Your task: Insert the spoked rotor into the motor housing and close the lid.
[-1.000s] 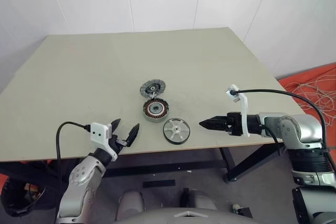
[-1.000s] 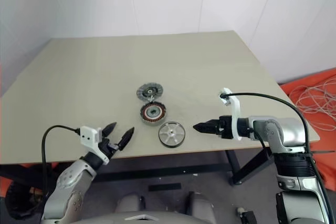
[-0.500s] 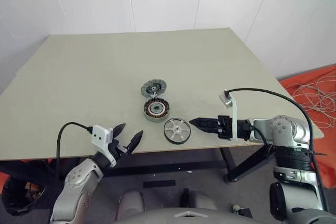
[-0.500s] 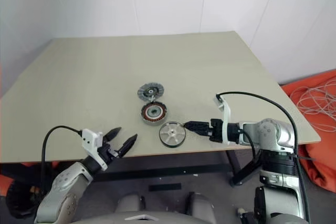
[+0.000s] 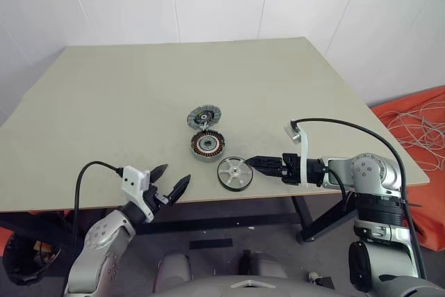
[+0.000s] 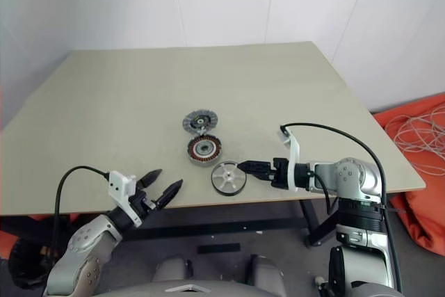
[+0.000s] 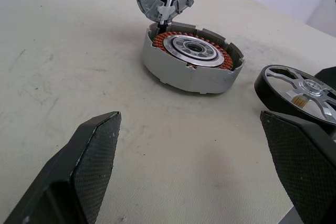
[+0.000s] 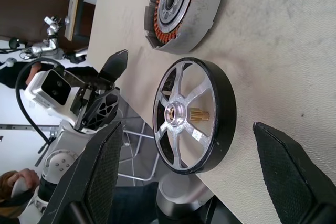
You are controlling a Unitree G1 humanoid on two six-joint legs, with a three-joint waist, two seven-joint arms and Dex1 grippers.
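Observation:
The spoked rotor [image 5: 233, 172], a silver wheel with a dark rim, lies flat near the table's front edge. Just behind it to the left sits the motor housing [image 5: 206, 145], its copper windings ringing a metal centre. The ribbed grey lid [image 5: 202, 115] rests right behind the housing, against its rim. My right gripper [image 5: 252, 163] is open, pointing left, its tips just right of the rotor's rim; in the right wrist view the rotor [image 8: 194, 115] lies between its spread fingers. My left gripper [image 5: 174, 177] is open over the front edge, left of the rotor, with nothing in it.
The parts sit close to the front edge of the beige table [image 5: 139, 88], with bare tabletop behind and to both sides. An orange cloth with loose cables [image 5: 417, 119] lies on the floor past the table's right edge.
My right gripper has moved left, from well right of the rotor to its rim, and its wrist has rolled. The left gripper has shifted slightly to the right.

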